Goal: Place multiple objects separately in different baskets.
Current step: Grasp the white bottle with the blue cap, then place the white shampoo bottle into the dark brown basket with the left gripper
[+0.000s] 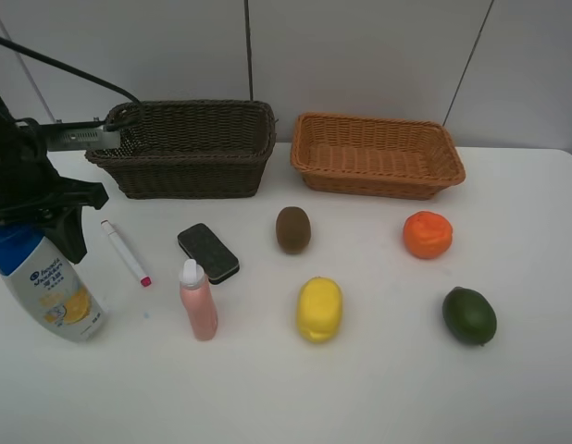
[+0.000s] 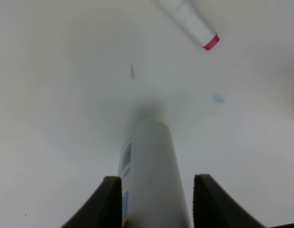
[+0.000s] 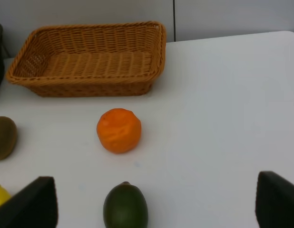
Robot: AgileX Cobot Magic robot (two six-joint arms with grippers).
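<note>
left gripper: its two black fingers sit against opposite sides of the white shampoo bottle, grasping it just below the blue cap. the bottle stands upright at the front left of the table. whether its base touches the surface we cannot tell.

right gripper: jaws spread wide, nothing between them. it hangs above the right side of the table, over bare surface near the green lime and the orange. it does not show in the high view.

layout, high view:
- white marker with pink tip lies just right of the shampoo bottle, apart from it, tip toward the front.
- black eraser block lies flat right of the marker.
- small pink bottle stands upright just in front of the eraser.
- brown kiwi sits mid-table, with the yellow lemon in front of it.
- the orange is to the right of the kiwi, and the lime is front right of the orange.

baskets: the dark brown basket is at the back left. the light orange-tan basket is beside it on the right, with a gap between them. all eight objects are on the table, outside both baskets.
</note>
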